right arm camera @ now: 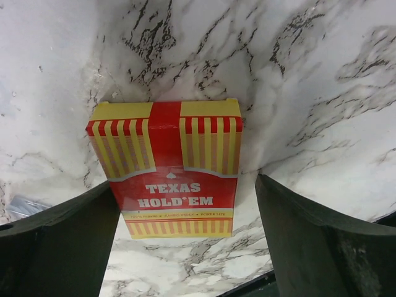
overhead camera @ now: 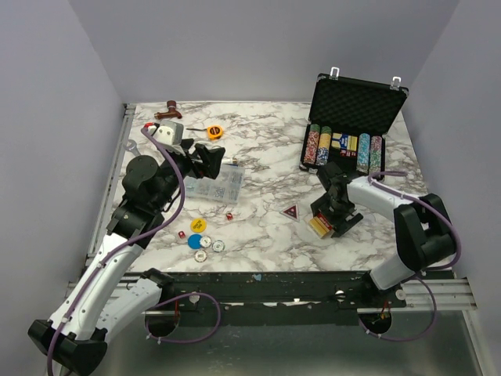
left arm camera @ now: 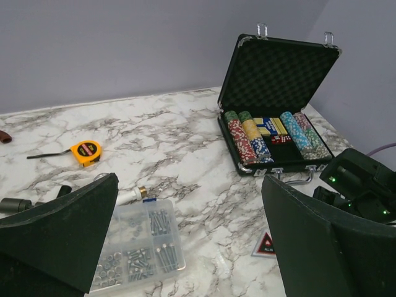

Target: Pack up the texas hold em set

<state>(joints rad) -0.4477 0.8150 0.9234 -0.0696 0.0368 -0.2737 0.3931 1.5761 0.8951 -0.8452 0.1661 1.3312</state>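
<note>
The black case [overhead camera: 356, 102] stands open at the back right, with rows of poker chips [overhead camera: 342, 149] in it; it also shows in the left wrist view [left arm camera: 278, 68]. The orange and red card box [right arm camera: 173, 167] lies flat on the table, and my right gripper [right arm camera: 185, 247] is open astride it, a finger on each side [overhead camera: 325, 221]. Yellow [overhead camera: 199, 225], blue [overhead camera: 193, 240] and white [overhead camera: 203, 254] discs and a red die [overhead camera: 229, 216] lie front left. My left gripper [overhead camera: 205, 160] is open and empty above the table [left arm camera: 189, 247].
A clear compartment box of screws [left arm camera: 139, 247] lies under the left gripper. A yellow tape measure [left arm camera: 85, 151] and a brown tool [overhead camera: 168, 113] are at the back left. A red triangle marker [overhead camera: 290, 211] lies mid-table. Walls close in three sides.
</note>
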